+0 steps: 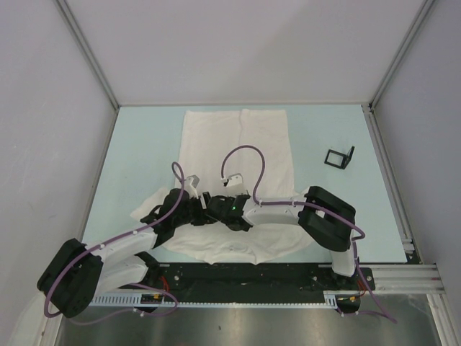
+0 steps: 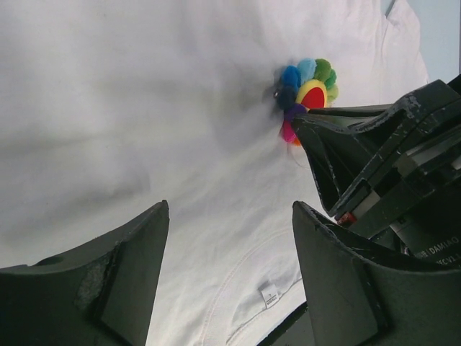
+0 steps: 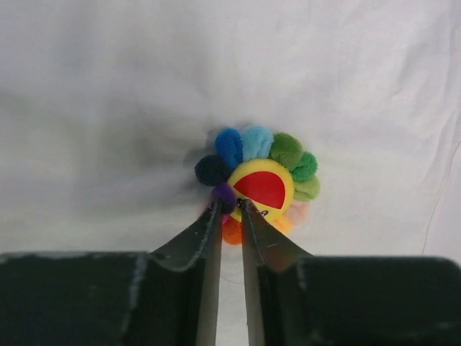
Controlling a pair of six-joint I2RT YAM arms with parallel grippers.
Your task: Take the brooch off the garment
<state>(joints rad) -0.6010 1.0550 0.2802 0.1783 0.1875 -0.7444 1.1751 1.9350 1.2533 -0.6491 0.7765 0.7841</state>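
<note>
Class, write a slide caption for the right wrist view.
Right hand pinching the rainbow brooch's lower edge on the white garment.

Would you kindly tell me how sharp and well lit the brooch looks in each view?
Right wrist: the brooch is sharp and brightly lit, with a soft shadow on its left. Left wrist: sharp too, though grey shadows cross the shirt. Top view: the arms hide it.

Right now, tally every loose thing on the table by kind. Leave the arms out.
T-shirt: 1
brooch: 1
black frame: 1
Total: 3
</note>
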